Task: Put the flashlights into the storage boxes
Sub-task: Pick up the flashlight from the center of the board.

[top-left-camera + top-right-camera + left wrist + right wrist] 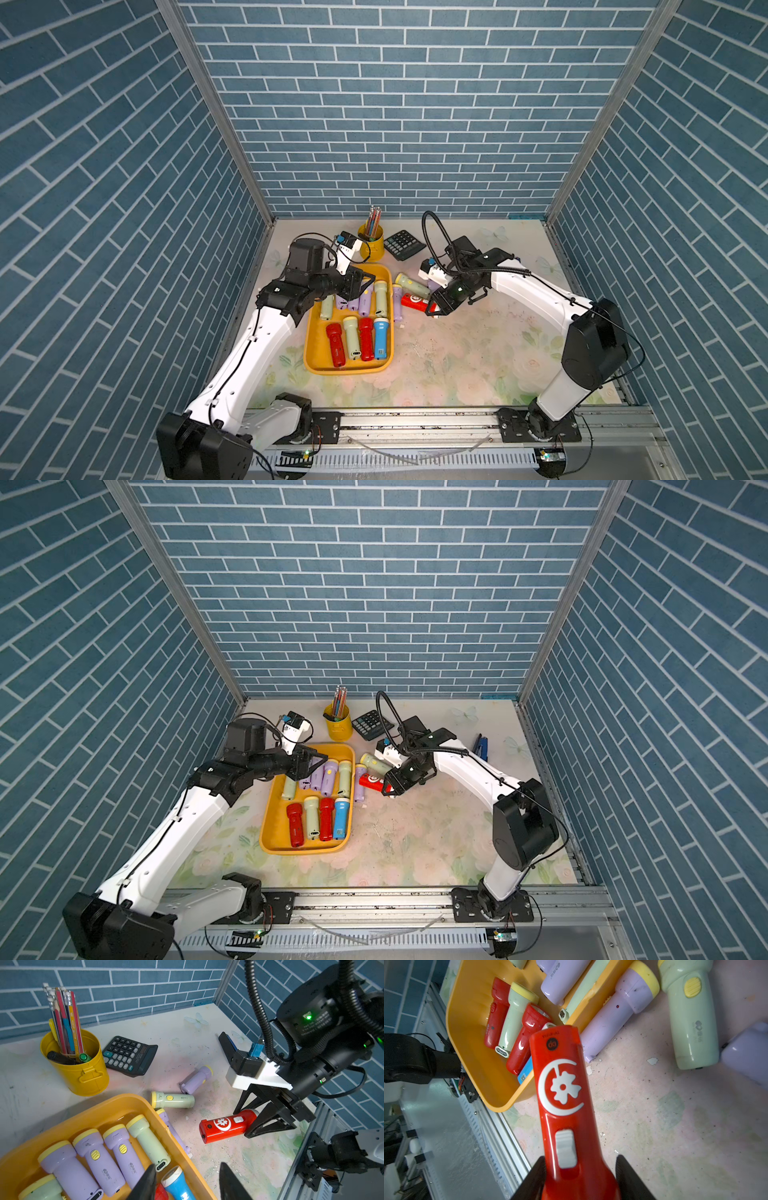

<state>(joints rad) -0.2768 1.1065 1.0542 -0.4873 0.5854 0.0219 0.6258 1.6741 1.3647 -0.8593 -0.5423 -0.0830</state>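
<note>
Right gripper (580,1157) is clamped on the red flashlight (222,1126), pinching it at the wide head end, one finger (631,1180) on each side. The body sticks straight out past the fingertips, with the switch and the white moon-and-flower logo facing up. It's held up clear of the table.

The tray (307,347) sits right beyond the flashlight's butt end. In the right wrist view the butt overlaps the tray rim.

There are three loose ones on the table, on the back-wall side of that hand:
- a lilac flashlight (398,305) lying right along the tray's outer wall
- a green flashlight (411,284) just past it
- a second lilac flashlight (197,1080) a bit further on, close under the right arm

Left gripper (188,1165) has its jaws partway apart with nothing between them, and it hangs over the far end of the tray. Under it is a row of five flashlights: green, three lilac, green. Back toward that arm's base is the other row: red, green, red, then the blue flashlight (381,343).

The pencil cup (372,249) and calculator (404,245) sit beyond the left gripper, toward the back wall.
</note>
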